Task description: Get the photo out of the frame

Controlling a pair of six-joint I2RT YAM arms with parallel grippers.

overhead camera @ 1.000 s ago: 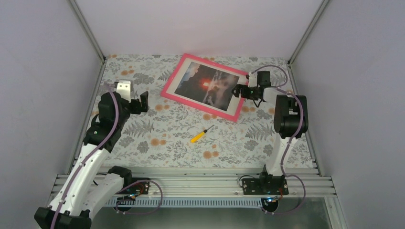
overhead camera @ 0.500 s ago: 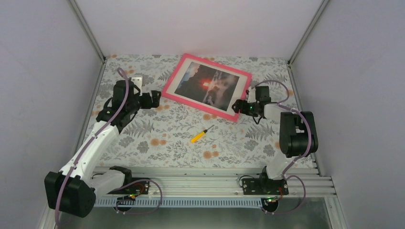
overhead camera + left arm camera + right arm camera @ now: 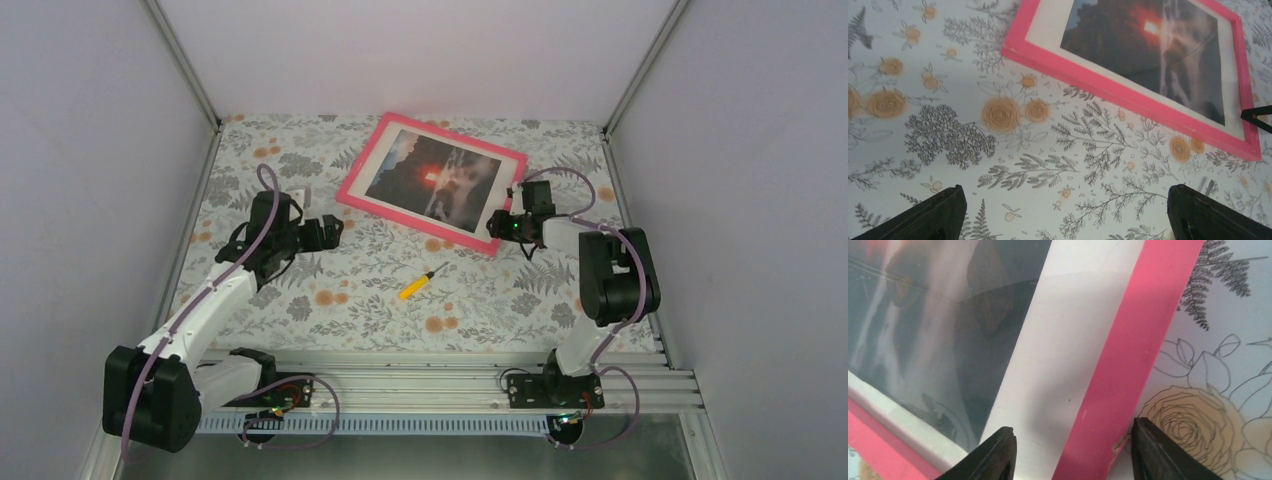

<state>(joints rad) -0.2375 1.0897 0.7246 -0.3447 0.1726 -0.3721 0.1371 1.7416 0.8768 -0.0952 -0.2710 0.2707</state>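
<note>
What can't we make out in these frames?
Back of the frame and its fastenings: every view, it lies face up.
Whether the right gripper touches the frame: right wrist view shows only the tips of its fingers, the rest cut by the bottom edge; top view too small.
Tip of the screwdriver: too small, top view.

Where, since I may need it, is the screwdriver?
In the top view, the yellow screwdriver lies near the middle of the floral table, just camera-side of the pink frame.
</note>
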